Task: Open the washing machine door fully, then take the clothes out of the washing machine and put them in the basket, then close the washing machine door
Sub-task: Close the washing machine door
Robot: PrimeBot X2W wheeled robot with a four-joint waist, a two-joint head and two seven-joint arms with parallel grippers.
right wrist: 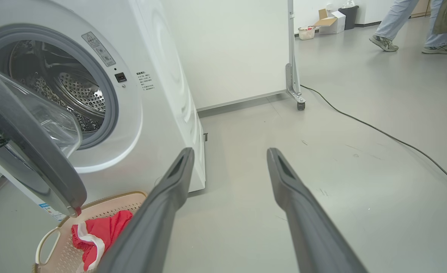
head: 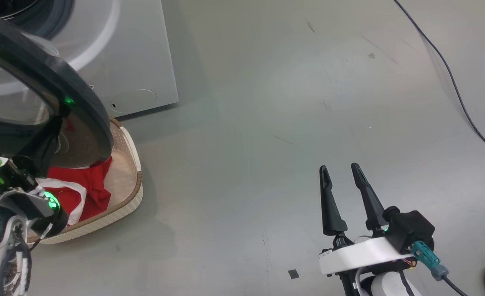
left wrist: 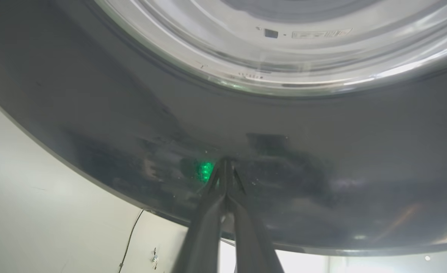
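Though hard to judge through the glare on the gloss, looks to be touching the wide black rim of the washing machine door (left wrist: 94, 125): left gripper (left wrist: 226, 161), fingers shut flat together with nothing between them, tips meeting their own reflection just beside a green glint (left wrist: 205, 169). Above the rim, the clear bowl window (left wrist: 284, 45).

From the head, same door standing part-way open from the washing machine (head: 143, 61), its rim over the machine-side end of the basket (head: 132, 193). Inside the basket, the clothes (head: 92, 185): red cloth with white trim, partly hidden under the door and the left arm.

At the lower right of that view, right gripper (head: 339, 167) above bare grey floor (head: 246, 123), well apart from basket and machine, jaws spread wide, holding nothing.

Along those spread fingers (right wrist: 162, 197) in the right wrist view: the machine's open mouth with its grey seal (right wrist: 109, 98) and perforated steel drum (right wrist: 75, 94), door tilted before it, basket just below the door's lowest edge. Beyond, a dark cable (right wrist: 378, 131) across the floor, and a person's feet (right wrist: 384, 43) far off near the top edge.
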